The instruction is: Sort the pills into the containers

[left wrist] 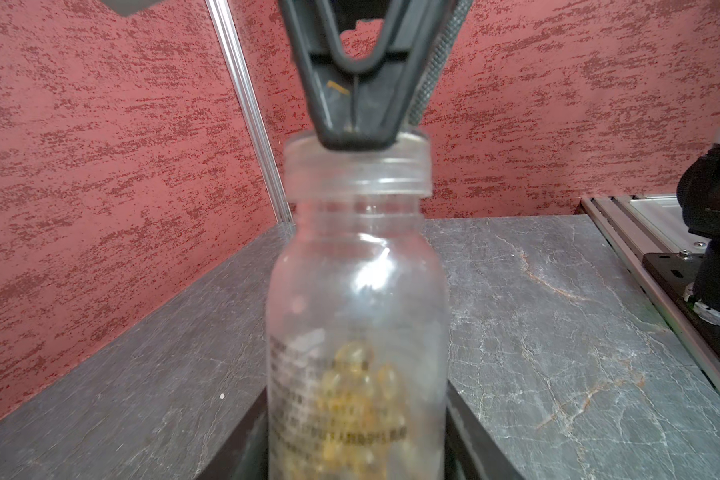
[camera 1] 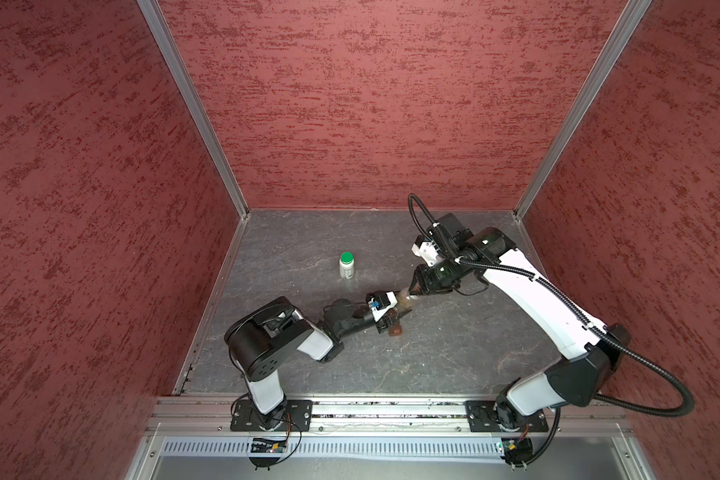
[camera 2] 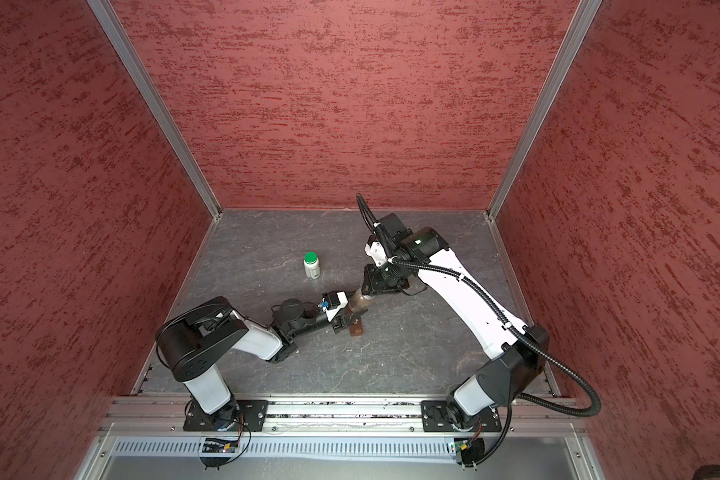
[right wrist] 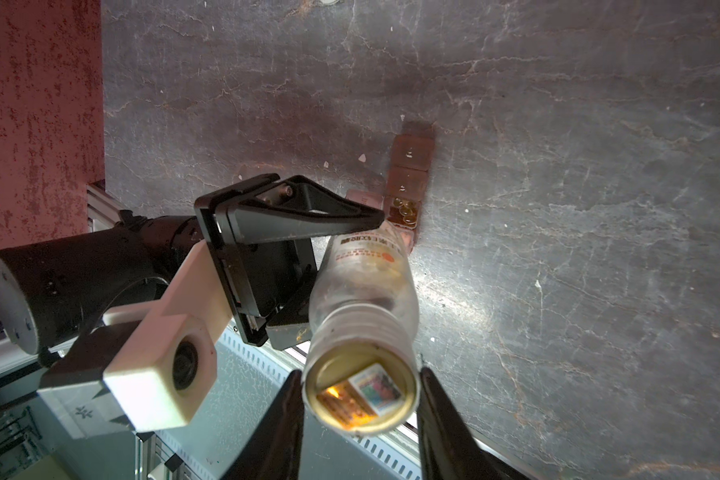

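**Bottle (camera 1: 406,301) gripped at both ends**

Left gripper (camera 1: 393,316) clamps the body; right gripper (right wrist: 358,376) pinches the open neck; the bottle hangs well above the pill box (right wrist: 410,166); its long axis climbs from left to right, so the pills (left wrist: 358,374) lie at the low base, away from the mouth.

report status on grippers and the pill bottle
Left gripper shut on clear bottle. Right gripper shut on its open neck. Pill organizer below its base, nothing blocking.
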Tool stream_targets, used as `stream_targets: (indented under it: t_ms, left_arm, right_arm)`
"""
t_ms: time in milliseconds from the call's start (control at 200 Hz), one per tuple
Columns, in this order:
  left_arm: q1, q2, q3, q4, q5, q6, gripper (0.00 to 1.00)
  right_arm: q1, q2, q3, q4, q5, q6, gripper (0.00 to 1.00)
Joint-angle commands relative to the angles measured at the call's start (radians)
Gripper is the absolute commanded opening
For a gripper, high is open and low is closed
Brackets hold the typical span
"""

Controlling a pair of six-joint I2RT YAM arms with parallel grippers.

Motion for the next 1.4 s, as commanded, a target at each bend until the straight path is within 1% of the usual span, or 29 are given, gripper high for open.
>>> stream_targets:
  t_ms: [0,115,215,351,481,626,726,852,1112,1297,1393]
  left_arm:
    - [-0.024,-0.045,0.003,0.053,-0.018,0.014,0.0]
    - [-0.05,-0.056,0.01,0.053,-0.067,0.048,0.0]
    - [-0.054,-0.059,0.016,0.053,-0.102,0.064,0.0]
    - [-0.053,-0.062,0.023,0.053,-0.143,0.085,0.0]
    - [-0.051,-0.066,0.026,0.053,-0.154,0.094,0.0]
    - [-0.051,-0.066,0.03,0.053,-0.155,0.096,0.0]
    - [-0.05,-0.06,0.032,0.053,-0.156,0.099,0.0]
    - [-0.051,-0.043,0.037,0.052,-0.162,0.111,0.0]
    - [-0.033,0.005,0.053,0.053,-0.154,0.124,0.0]
    - [-0.02,0.033,0.073,0.053,-0.152,0.116,0.0]
    - [-0.021,0.047,0.082,0.053,-0.15,0.115,0.0]
  right_arm:
    - [0.008,0.014,-0.02,0.061,0.0,0.051,0.33]
    - [0.014,0.003,-0.039,0.086,0.017,0.101,0.33]
    - [0.014,-0.003,-0.055,0.08,0.046,0.14,0.33]
    - [0.015,-0.018,-0.069,0.076,0.093,0.222,0.33]
    - [0.015,-0.045,-0.101,0.111,0.112,0.327,0.32]
    - [0.015,-0.065,-0.143,0.169,0.105,0.403,0.32]
    - [0.014,-0.073,-0.151,0.185,0.102,0.443,0.34]
    - [0.014,-0.077,-0.145,0.165,0.127,0.464,0.36]
    - [0.015,-0.077,-0.131,0.134,0.166,0.455,0.42]
    - [0.015,-0.071,-0.123,0.125,0.17,0.441,0.46]
    - [0.014,-0.07,-0.123,0.122,0.173,0.438,0.5]
